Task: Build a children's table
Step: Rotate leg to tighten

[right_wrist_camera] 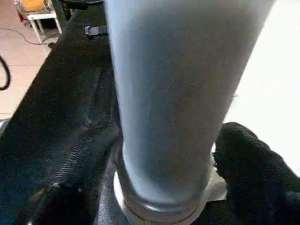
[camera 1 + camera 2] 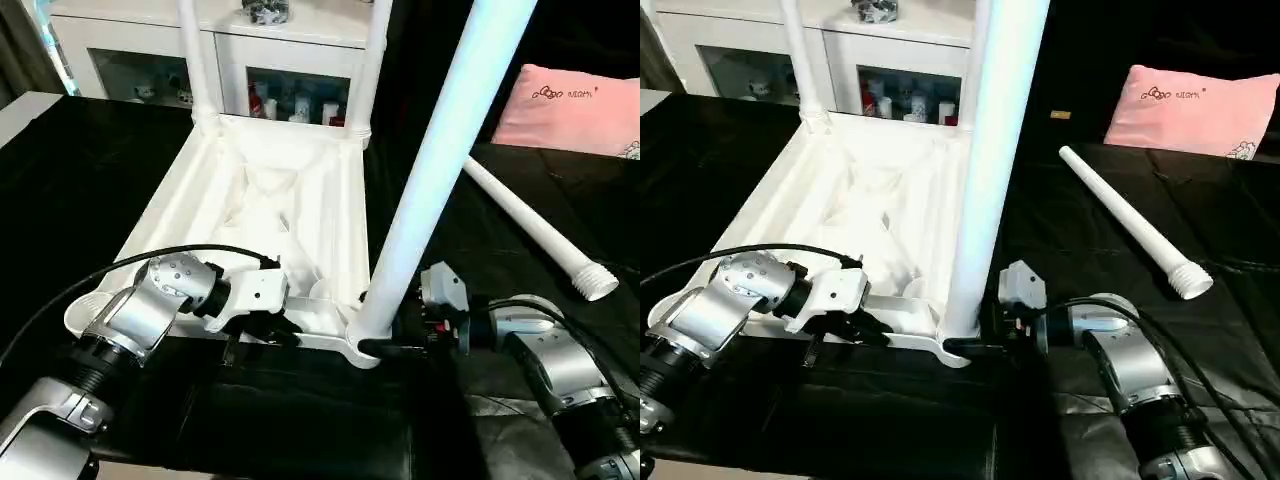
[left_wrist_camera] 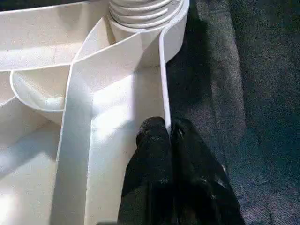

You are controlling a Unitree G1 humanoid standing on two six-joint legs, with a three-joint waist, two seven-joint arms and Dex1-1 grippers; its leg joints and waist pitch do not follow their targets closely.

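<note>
Left wrist: claw [image 3: 168, 133] pinching tabletop [image 3: 112, 89] rim.

surface: black cloth [image 2: 90, 170] | behind: white glass-doored cabinet [image 2: 290, 60] | pink cushion [image 2: 570, 105]

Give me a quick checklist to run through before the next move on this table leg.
1. Tabletop upside down on the black cloth, ribs up: ok.
2. Left hand pinching the tabletop's near rim wall to steady it: ok.
3. Near-right leg standing in its corner socket: ok; fully seated: cannot tell.
4. Right hand straddling that leg's base, one finger each side: ok; firm grip: cannot tell.
5. Two far legs upright in their sockets: ok.
6. Fourth leg lying loose on the cloth, near-left socket empty: not ok.
</note>
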